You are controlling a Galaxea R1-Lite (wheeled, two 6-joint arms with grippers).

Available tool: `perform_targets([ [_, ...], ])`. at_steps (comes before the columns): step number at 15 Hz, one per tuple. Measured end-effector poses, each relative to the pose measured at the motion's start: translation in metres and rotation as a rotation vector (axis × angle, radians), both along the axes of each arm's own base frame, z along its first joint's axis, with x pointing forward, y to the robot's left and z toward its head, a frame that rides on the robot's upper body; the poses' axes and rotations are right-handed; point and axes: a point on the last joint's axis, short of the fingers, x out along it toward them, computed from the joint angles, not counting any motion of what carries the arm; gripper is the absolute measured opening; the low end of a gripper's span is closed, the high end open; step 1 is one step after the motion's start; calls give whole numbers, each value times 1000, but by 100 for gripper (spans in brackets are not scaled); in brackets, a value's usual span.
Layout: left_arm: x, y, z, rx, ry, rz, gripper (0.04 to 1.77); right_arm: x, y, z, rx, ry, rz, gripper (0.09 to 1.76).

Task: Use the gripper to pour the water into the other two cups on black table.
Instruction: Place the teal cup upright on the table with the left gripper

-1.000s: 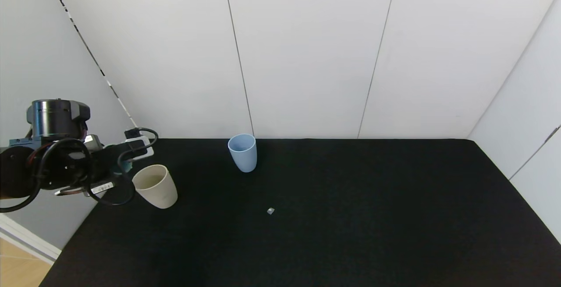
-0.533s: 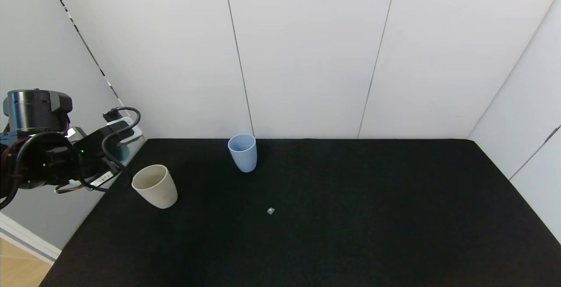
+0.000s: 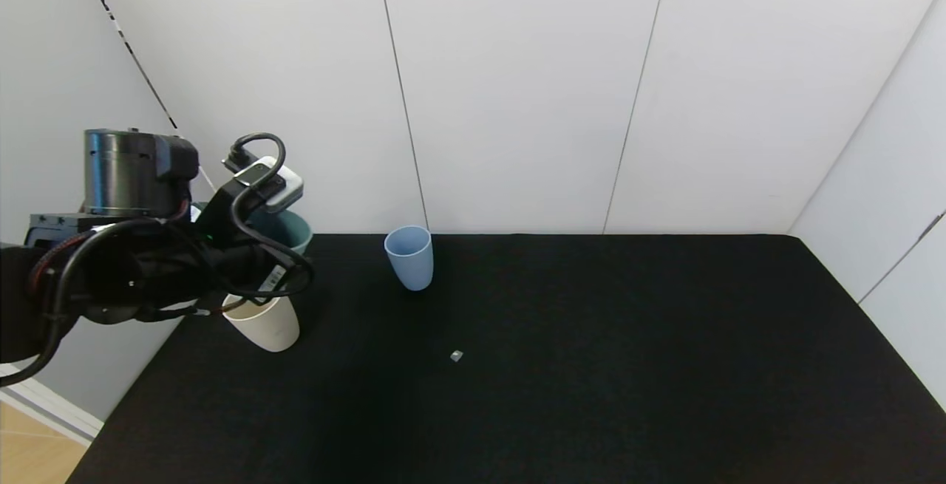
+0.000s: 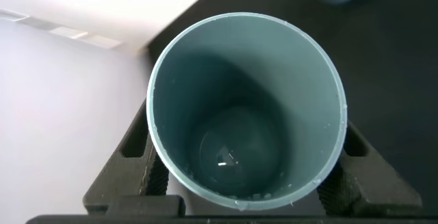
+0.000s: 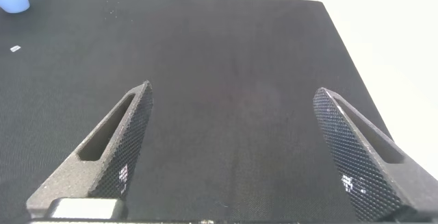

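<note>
Black table (image 3: 591, 366), largest, bearing beige cup (image 3: 270, 329) near left edge and blue cup (image 3: 409, 256) at back; left gripper (image 4: 246, 166) raised over beige cup, jaws clamped on teal cup (image 4: 246, 107), a little water at its bottom; right gripper (image 5: 239, 148) over bare table, jaws apart; small grey speck (image 3: 456, 355) mid-table
</note>
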Motion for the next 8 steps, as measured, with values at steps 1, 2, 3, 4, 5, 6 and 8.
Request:
perform_targets([
  [1,-2,-17,1,-79,-7,-22,117,0,0,0,0,0,0,171],
  [2,-4,-32,0,-146,-6,-42,117,0,0,0,0,0,0,171],
  [3,-5,-45,-1,-197,0,-63,117,0,0,0,0,0,0,171],
  [4,-5,-58,-5,-242,15,-79,117,0,0,0,0,0,0,171],
  [5,-6,-68,-9,-283,34,-85,117,0,0,0,0,0,0,171],
  [6,-6,-77,-14,-331,57,-87,117,0,0,0,0,0,0,171],
  [8,-4,-95,-23,-411,61,-118,117,0,0,0,0,0,0,171],
])
